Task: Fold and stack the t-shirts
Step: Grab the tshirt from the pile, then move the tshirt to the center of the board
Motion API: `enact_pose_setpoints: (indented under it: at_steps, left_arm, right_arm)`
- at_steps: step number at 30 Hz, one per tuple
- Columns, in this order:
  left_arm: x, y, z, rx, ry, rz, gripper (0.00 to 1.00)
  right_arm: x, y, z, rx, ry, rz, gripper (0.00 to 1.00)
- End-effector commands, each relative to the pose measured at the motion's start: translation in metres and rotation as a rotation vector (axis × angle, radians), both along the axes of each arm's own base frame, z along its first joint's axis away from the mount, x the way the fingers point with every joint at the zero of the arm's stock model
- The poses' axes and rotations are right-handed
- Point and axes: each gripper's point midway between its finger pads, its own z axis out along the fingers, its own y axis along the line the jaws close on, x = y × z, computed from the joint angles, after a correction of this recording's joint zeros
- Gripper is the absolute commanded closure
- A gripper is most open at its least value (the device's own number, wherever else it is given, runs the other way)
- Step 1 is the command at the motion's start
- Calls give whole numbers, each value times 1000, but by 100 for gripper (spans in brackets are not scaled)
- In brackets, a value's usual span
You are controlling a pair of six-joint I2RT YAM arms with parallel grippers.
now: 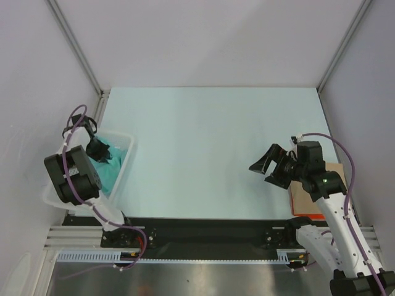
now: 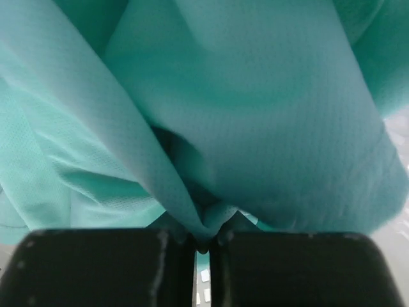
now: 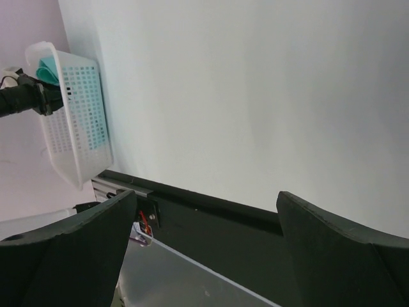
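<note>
T-shirts: the teal t-shirts [image 1: 110, 171] lie in a crumpled heap inside the white mesh basket [image 1: 128, 155]. We cannot tell how many pieces make up the heap. None lies spread on the table [image 1: 210, 135], so we judge folding and stacking not yet begun.
Hold on the cloth: in the left wrist view a ridge of fabric runs down into the seam between the two pads, which stand pressed together. We read the left gripper [image 2: 202, 242] as clenched on a fold of the t-shirts.
Why a ridge: a raised crease gives the pads something to bite. We think this pinch is meant for lifting a shirt out of the basket.
Basket: it sits at the table's left edge, on the left arm's side, so we judge that arm the natural one to reach in.
Right gripper: the right gripper [image 1: 270, 166] hangs above the table right of centre, jaws spread wide with nothing between them. We take it as waiting for a hand-over or a second corner.
Cardboard sheet: the brown cardboard sheet [image 1: 307, 198] lies by the right arm, perhaps the stacking spot.
Risk: the lift may drag up more than one shirt.
</note>
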Motion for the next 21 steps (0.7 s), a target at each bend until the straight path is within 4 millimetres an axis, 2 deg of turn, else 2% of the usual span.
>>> enact_pose_setpoints:
  at_steps: [1, 2, 4, 6, 7, 9, 10, 11, 12, 13, 14, 15, 16, 17, 18, 19, 20, 21]
  left_arm:
    - [15, 16, 60, 121, -148, 4, 100]
    - [16, 19, 77, 148, -182, 14, 100]
    - [6, 18, 116, 197, -244, 43, 100]
    - [7, 15, 155, 205, -346, 78, 100]
    - [7, 2, 188, 189, -465, 69, 100]
    - [19, -10, 242, 178, -659, 70, 100]
    - [25, -32, 263, 144, -728, 17, 100]
    - [28, -45, 306, 154, -830, -18, 100]
    - [31, -58, 328, 159, -883, -59, 100]
    - [34, -89, 350, 141, -941, -151, 100]
    - [31, -106, 389, 150, -1041, -213, 100]
    - [28, -123, 404, 132, -1079, -261, 100]
    - [24, -151, 417, 88, -1114, -339, 100]
    - [14, -170, 436, 71, -1157, -403, 100]
    - [10, -182, 439, 56, -1158, -443, 100]
    - [1, -204, 441, 19, -1162, -506, 100]
    - [-1, -214, 432, -3, -1144, -532, 97]
    - [-13, -227, 430, -46, -1155, -577, 83]
  right_arm:
    - [0, 0, 8, -9, -18, 30, 0]
    - [0, 0, 7, -7, -17, 30, 0]
    - [2, 2, 9, -3, -23, 33, 0]
    - [3, 2, 8, -3, -12, 33, 0]
    - [3, 3, 8, -2, -8, 40, 0]
    - [2, 3, 5, -7, 15, 43, 0]
    - [1, 5, 4, -9, 18, 54, 0]
    - [2, 5, 2, -14, 23, 56, 1]
    - [2, 5, -1, -20, 33, 57, 1]
    - [2, 6, -1, -22, 32, 64, 1]
    - [3, 7, 0, -23, 31, 66, 1]
    - [3, 8, 0, -24, 31, 70, 1]
    - [5, 7, 0, -27, 32, 69, 1]
    - [6, 8, 2, -29, 25, 71, 1]
    - [8, 7, 5, -32, 18, 67, 1]
    - [9, 7, 6, -36, 16, 65, 1]
    - [9, 7, 7, -38, 13, 66, 1]
    - [9, 7, 8, -37, 12, 66, 2]
